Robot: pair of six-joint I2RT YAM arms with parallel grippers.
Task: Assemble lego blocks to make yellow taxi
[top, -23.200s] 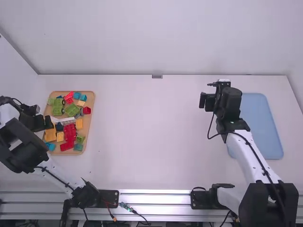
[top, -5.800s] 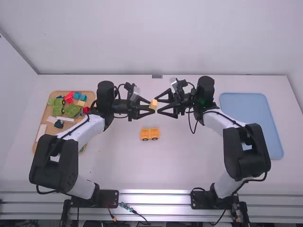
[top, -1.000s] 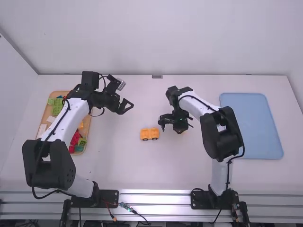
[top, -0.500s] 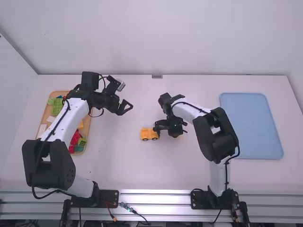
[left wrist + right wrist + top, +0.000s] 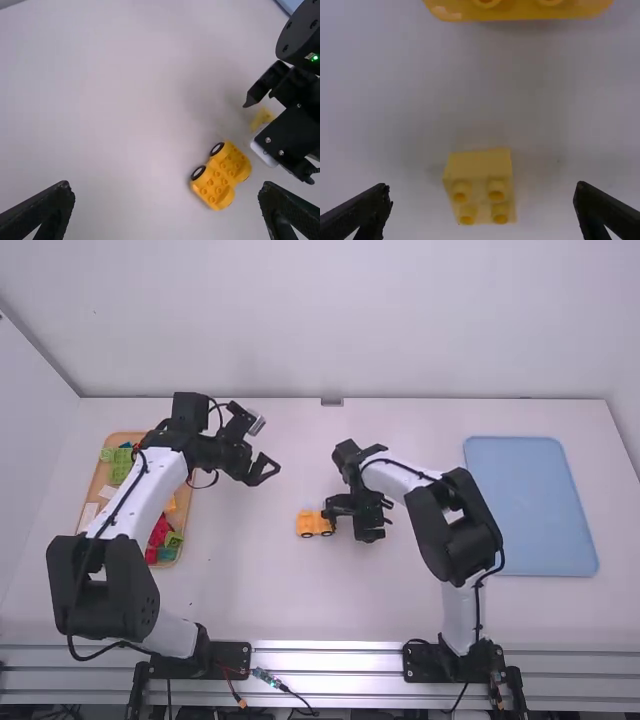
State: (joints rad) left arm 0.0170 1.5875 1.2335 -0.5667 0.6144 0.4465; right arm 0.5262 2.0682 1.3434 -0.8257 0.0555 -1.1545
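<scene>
The right gripper (image 5: 358, 510) is low over the table, just right of the orange wheeled base (image 5: 311, 524). In the right wrist view the open right gripper (image 5: 482, 192) has a pale yellow block (image 5: 479, 187), studs showing, between its spread fingers without touching them; the base's edge (image 5: 520, 11) lies beyond it. The left gripper (image 5: 262, 469) stands open above the table, up and left of the base. In the left wrist view the left gripper (image 5: 166, 185) holds nothing, the base (image 5: 221, 175) shows its studs and two wheels, and the yellow block (image 5: 262, 119) is partly hidden by the right gripper.
At the left, a wooden tray (image 5: 90, 490) of red, green and other blocks lies partly under the left arm. A blue tray (image 5: 532, 505) rests on the right side of the table.
Over the last second the right gripper has moved left, close to the base. The left arm has hardly moved. The yellow block, earlier held up between both grippers, is now on the table.
</scene>
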